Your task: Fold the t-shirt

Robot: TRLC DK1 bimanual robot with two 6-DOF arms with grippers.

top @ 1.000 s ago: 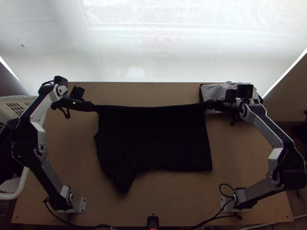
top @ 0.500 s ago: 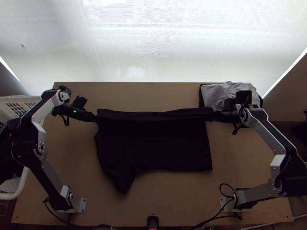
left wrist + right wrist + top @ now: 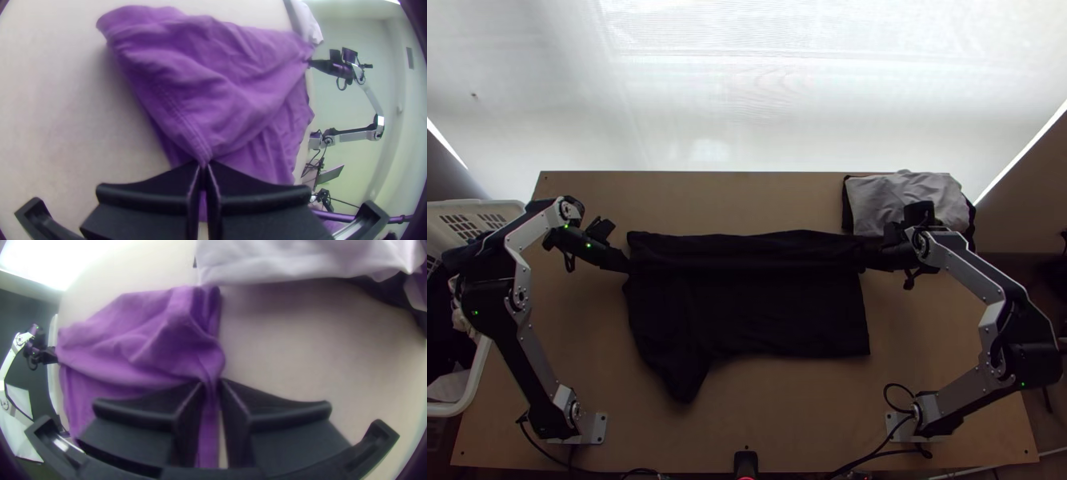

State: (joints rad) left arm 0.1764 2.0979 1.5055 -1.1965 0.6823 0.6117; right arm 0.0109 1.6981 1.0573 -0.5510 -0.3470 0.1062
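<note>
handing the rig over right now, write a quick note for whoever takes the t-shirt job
Left hand: shut on the t-shirt's end by the left arm.
Right hand: shut on its opposite end.
T-shirt: mid-table, cloth doubled along the far side; what looks like a sleeve sticks out toward the near edge.
Grey cloth: far right corner.
Done: a fold started, both ends held.
Left: probably lay it flat, release, tuck the sleeve, fold smaller.

Robot arms point(image 3: 537, 364) stand fixed by metal plates point(image 3: 597, 428) to a wooden table point(image 3: 787, 416), cables point(image 3: 902, 451) trailing at their bases, in what appears to be a robotics lab or similar technical workspace.
</note>
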